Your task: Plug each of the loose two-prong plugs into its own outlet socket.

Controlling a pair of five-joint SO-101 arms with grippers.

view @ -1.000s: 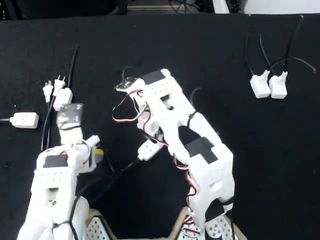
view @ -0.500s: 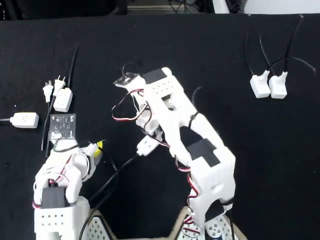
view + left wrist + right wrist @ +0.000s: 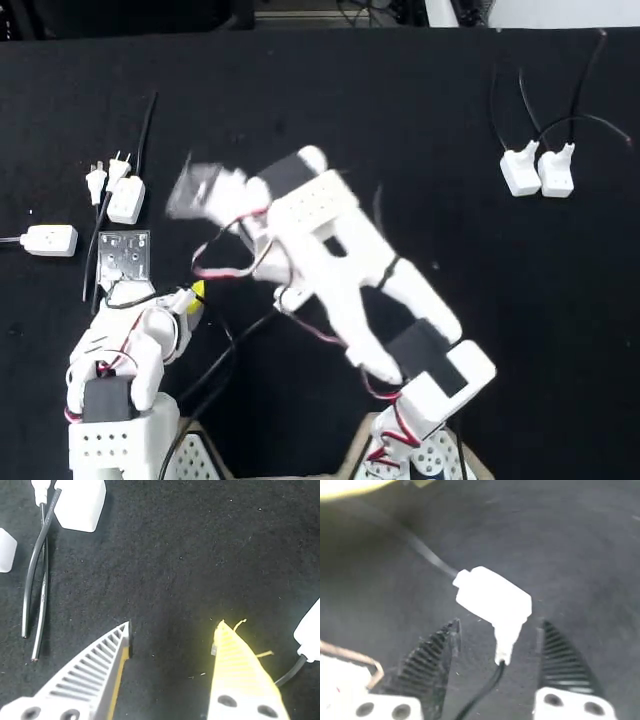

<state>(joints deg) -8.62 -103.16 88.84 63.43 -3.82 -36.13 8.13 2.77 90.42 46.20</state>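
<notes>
Right wrist view: A white plug (image 3: 492, 600) on a black cable (image 3: 487, 685) was seen lying on the black cloth (image 3: 580, 545), between the dark fingers (image 3: 436, 665) of the right gripper (image 3: 499, 626). The fingers were spread wide on either side of the plug and were not closed on it.
Left wrist view: The left gripper (image 3: 172, 626) was seen spread wide above bare cloth, with nothing held between its white finger and its yellow finger (image 3: 235, 660). A white socket block (image 3: 80, 502) and two thin black leads (image 3: 32, 580) were shown well apart from the fingertips.
High view: Two loose plugs (image 3: 108, 173) were shown lying just beside the socket block at the left of the table. A second socket (image 3: 50, 240) lay nearer the left edge. A pair of white blocks (image 3: 538, 170) with cables lay far to the right.
Left arm pose: The left arm (image 3: 120, 350) was folded low at the near left edge.
Right arm pose: The right arm (image 3: 340, 260) was stretched from its base at the near edge diagonally towards the left, with its head blurred.
</notes>
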